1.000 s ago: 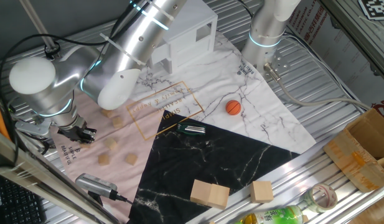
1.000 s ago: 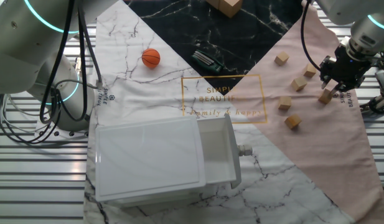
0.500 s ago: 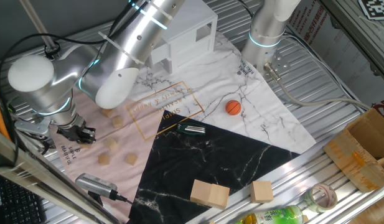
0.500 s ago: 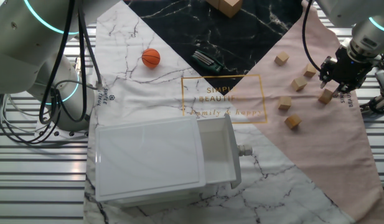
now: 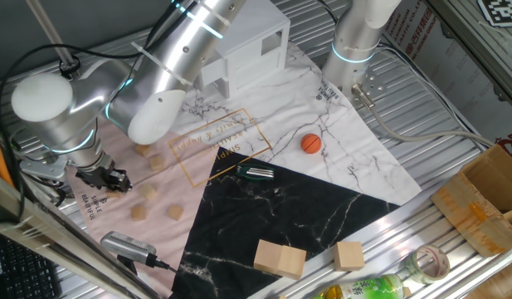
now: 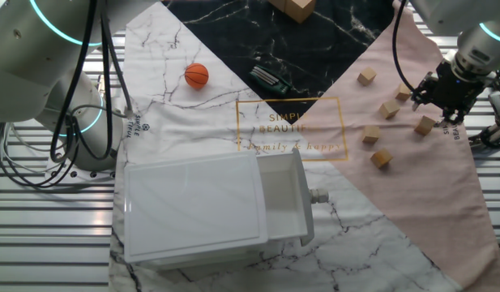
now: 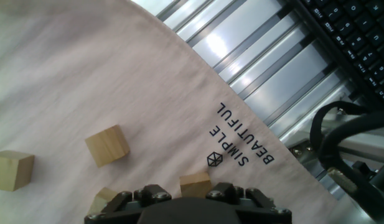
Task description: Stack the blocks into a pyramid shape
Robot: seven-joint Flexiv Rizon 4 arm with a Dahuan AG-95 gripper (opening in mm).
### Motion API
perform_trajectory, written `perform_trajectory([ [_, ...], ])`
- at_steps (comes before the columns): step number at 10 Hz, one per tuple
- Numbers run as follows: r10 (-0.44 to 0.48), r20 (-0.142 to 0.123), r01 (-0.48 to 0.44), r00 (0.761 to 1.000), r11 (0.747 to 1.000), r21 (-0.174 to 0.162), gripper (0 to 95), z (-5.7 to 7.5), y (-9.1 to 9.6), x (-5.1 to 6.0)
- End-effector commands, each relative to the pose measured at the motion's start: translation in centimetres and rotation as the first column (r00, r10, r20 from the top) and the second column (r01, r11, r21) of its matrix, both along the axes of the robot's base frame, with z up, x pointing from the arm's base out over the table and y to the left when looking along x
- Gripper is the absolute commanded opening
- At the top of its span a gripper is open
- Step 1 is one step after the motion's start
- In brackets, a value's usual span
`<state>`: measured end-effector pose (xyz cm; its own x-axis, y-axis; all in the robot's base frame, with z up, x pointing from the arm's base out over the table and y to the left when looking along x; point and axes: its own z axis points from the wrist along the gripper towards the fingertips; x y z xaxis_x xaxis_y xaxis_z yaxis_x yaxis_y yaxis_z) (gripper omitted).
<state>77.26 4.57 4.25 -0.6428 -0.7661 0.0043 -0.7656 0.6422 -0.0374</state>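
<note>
**Claw at the cloth's edge, blocks unstacked**

At the far left of the worktop (image 5: 455, 149), the claw (image 5: 104, 178) hangs low over the pink cloth (image 5: 123, 228). Its fingers are apart, as the hand view shows. One small block (image 6: 425, 125) lies on the cloth just beside it. To the right, the other blocks (image 5: 148, 191) are scattered singly on the cloth, none on top of another. Further right, an orange ball (image 5: 311, 144) rests on the white marble sheet (image 5: 368, 162).

Orange ball (image 5: 311, 143) on marble cloth; white drawer unit (image 6: 209, 207) open
</note>
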Motion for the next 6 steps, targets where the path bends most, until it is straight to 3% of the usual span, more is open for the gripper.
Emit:
perform_trajectory([
  [1,0.005,0.0,-0.005,1.0,1.0,0.001,38.0,-0.23,-0.14,0.03],
  [6,0.011,0.0,-0.011,1.0,1.0,0.007,38.0,-0.72,-0.54,0.26],
])
